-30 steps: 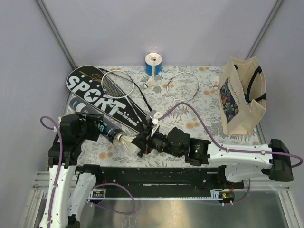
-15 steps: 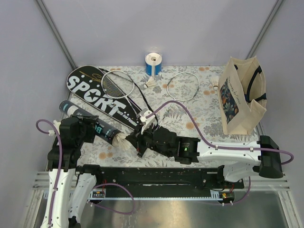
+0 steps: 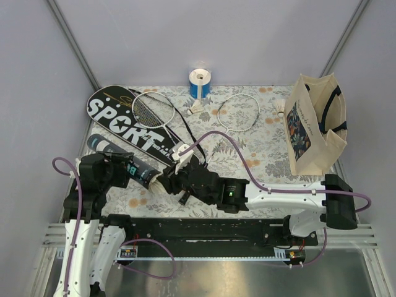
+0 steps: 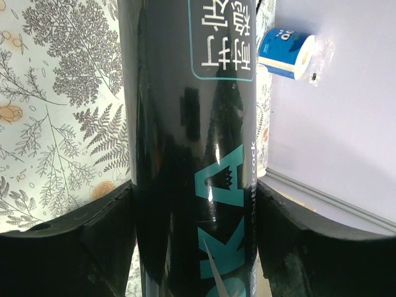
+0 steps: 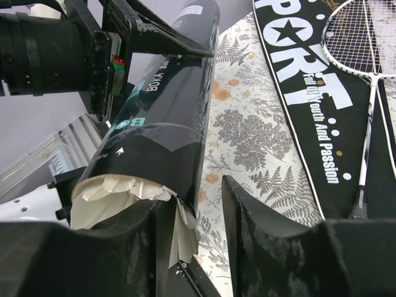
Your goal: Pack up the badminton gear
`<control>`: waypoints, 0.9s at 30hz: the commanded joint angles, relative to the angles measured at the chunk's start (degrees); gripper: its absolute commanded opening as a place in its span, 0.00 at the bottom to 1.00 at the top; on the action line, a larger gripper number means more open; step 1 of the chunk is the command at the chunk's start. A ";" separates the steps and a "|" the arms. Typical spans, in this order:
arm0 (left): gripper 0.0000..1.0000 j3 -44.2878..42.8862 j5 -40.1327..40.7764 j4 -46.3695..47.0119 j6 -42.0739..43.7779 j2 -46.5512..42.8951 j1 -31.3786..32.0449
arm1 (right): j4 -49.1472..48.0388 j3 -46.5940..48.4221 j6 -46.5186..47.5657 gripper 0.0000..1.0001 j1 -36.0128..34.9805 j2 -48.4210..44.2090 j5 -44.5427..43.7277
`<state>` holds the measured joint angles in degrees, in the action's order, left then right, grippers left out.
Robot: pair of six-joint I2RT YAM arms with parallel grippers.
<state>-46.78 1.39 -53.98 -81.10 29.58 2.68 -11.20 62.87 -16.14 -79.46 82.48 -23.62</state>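
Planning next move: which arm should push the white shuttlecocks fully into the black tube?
Right: right fingers flank the white feather shuttlecocks at the black cylindrical tube's open end; left fingers clamp it.

The tube [image 4: 192, 154] is smooth, glossy black plastic that throws reflections. The feathers [image 5: 117, 189] in its mouth look matt white. The tablecloth [image 5: 247, 136] is matt printed cloth, and the bag [image 3: 312, 133] is coarse fabric.
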 commanded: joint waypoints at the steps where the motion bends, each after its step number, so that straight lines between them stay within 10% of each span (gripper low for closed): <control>1: 0.18 -0.24 -3.76 4.05 -2.65 -0.93 -0.04 | -4.87 2.69 1.29 0.45 -0.17 2.60 -3.46; 11: 0.18 -0.94 -2.45 3.53 -4.59 0.03 -0.04 | -6.73 5.34 2.52 0.57 -0.26 7.70 -3.37; 27: 0.17 -4.45 7.92 2.21 0.84 3.99 -0.13 | 10.84 -6.01 5.15 0.74 9.65 -15.67 -0.55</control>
<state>-47.86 4.97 -54.46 -83.83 34.00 2.57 -7.38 57.19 -13.06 -77.21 70.26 -23.22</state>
